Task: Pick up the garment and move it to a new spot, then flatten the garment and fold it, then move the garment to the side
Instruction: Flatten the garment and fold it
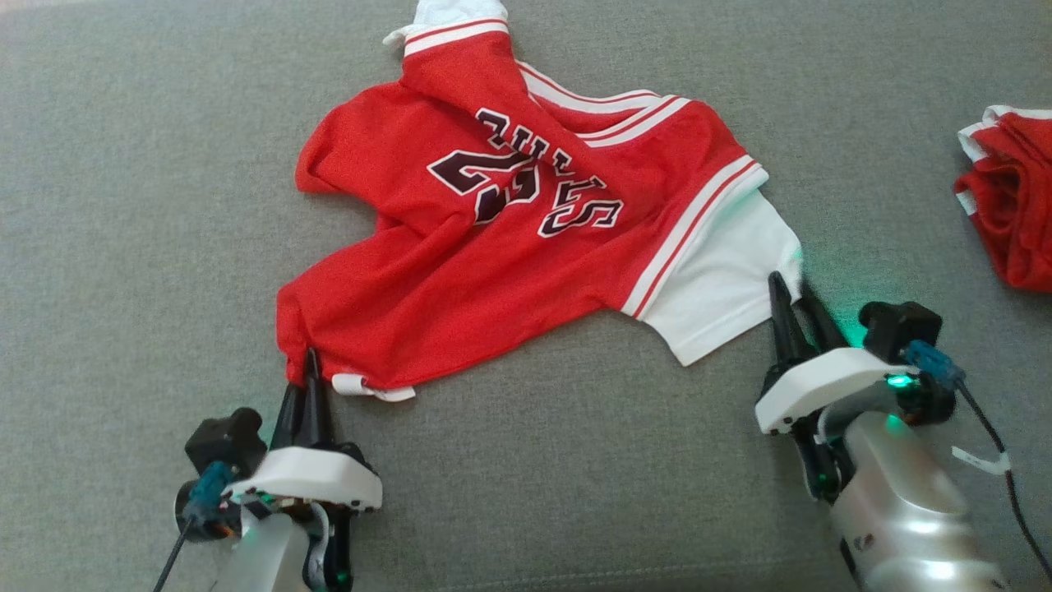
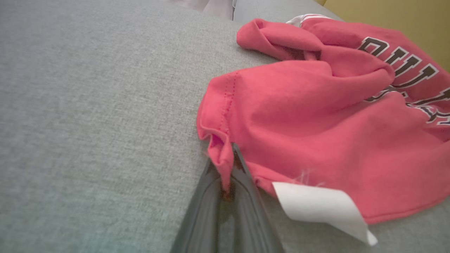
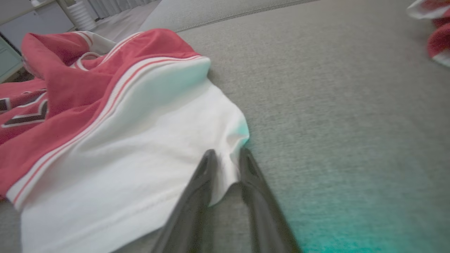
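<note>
A red jersey-style garment [image 1: 493, 247] with dark numbers, striped trim and white sleeves lies rumpled on the grey cushion [image 1: 123, 205]. My left gripper [image 1: 311, 362] is shut on the red hem corner at the near left. In the left wrist view, that gripper [image 2: 225, 156] has a fold of the garment [image 2: 316, 123] pinched between its tips, beside a white label [image 2: 316, 207]. My right gripper [image 1: 793, 288] stands at the near right white sleeve. In the right wrist view, that gripper [image 3: 227, 153] straddles the sleeve's corner [image 3: 232, 140], fingers a narrow gap apart with cloth between.
A second red-and-white garment [image 1: 1011, 205] lies bunched at the right edge, and shows in the right wrist view as the bunched cloth [image 3: 436, 38] at the top right. Bare grey cushion spreads to the left [image 2: 88, 105] and along the front [image 1: 575, 493].
</note>
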### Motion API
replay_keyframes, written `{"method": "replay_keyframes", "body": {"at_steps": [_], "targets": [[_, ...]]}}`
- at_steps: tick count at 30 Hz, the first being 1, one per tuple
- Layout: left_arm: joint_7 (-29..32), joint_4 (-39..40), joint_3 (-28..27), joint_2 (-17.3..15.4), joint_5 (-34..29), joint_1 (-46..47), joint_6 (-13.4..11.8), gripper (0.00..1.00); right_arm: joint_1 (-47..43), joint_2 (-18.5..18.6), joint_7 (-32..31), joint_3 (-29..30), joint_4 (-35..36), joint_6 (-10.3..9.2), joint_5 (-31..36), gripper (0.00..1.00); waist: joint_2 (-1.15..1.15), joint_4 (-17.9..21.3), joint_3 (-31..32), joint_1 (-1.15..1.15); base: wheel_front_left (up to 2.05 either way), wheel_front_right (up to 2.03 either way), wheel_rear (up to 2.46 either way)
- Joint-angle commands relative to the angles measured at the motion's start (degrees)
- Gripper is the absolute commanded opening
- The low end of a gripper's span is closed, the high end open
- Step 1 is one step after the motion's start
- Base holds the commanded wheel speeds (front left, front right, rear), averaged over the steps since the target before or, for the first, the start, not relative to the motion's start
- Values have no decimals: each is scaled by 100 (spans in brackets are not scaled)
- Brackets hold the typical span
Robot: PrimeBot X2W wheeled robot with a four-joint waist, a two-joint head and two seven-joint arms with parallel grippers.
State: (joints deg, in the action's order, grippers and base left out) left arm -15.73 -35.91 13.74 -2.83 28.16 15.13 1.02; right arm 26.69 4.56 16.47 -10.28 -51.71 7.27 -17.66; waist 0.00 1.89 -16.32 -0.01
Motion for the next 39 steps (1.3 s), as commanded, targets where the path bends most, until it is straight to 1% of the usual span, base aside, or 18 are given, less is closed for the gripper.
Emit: {"method": "replay_keyframes", "body": {"at_steps": [1, 3, 7, 11, 12, 16, 20, 22, 28, 31, 33, 36, 39], "targets": [[73, -6, -120, -5, -4, 100, -15, 0, -269, -169, -147, -316, -177, 22, -74, 0, 0, 8, 4, 1, 0, 0, 0], [73, 66, -176, -5, -61, 92, -34, 0, -251, -169, -147, -279, -22, 22, -166, 0, 0, 21, 31, 1, 0, 0, 0], [73, 298, -269, -5, -108, 54, 13, 0, -279, -169, -147, -43, 486, 22, -325, 0, 0, 55, 181, 1, 0, 0, 0], [73, 713, -409, -5, -169, 127, 124, 0, -291, -169, -147, 108, 1263, 22, -900, 0, 0, 97, 451, 1, 0, 0, 0], [73, 713, -409, -5, -169, 127, 124, 0, -291, -169, -147, 108, 1263, 22, -900, 0, 0, 97, 451, 1, 0, 0, 0], [73, 1208, -606, -5, -342, 421, 302, 0, -159, -169, -147, 150, 1950, 22, -1619, 0, 0, 129, 880, 1, 0, 0, 0], [73, 1638, -855, -6, -638, 861, 483, 0, 169, -169, -147, 39, 2491, 22, -2041, 0, 0, 174, 1406, 1, 0, 0, 0], [73, 1765, -904, -106, -839, 1160, 550, 0, 422, -167, -147, 9, 2718, 22, -2224, 0, 0, 212, 1595, 1, 0, 0, 0], [73, 2092, -1107, -484, -913, 2200, 629, 0, 1457, 7, -147, -185, 3342, 22, -2656, 0, 0, 312, 1915, 1, 0, 0, 0], [73, 2076, -1103, -660, -985, 2616, 635, 0, 1983, 136, -147, -369, 3429, 22, -2769, 0, 0, 314, 1947, 1, 0, 0, 0], [89, 1981, -1077, -714, -991, 2835, 636, 0, 2297, 226, -149, -470, 3344, 22, -2778, 0, 0, 295, 1911, 1, 0, 0, 0], [206, 1799, -1023, -782, -1088, 3107, 576, 0, 2714, 336, -151, -610, 3033, 22, -2701, 0, 0, 250, 1757, 1, 0, 0, 0], [357, 1493, -1004, -772, -1152, 3337, 421, 0, 3044, 345, -150, -682, 2559, 22, -2653, 0, 0, 207, 1502, 1, 0, 0, 0]]}}
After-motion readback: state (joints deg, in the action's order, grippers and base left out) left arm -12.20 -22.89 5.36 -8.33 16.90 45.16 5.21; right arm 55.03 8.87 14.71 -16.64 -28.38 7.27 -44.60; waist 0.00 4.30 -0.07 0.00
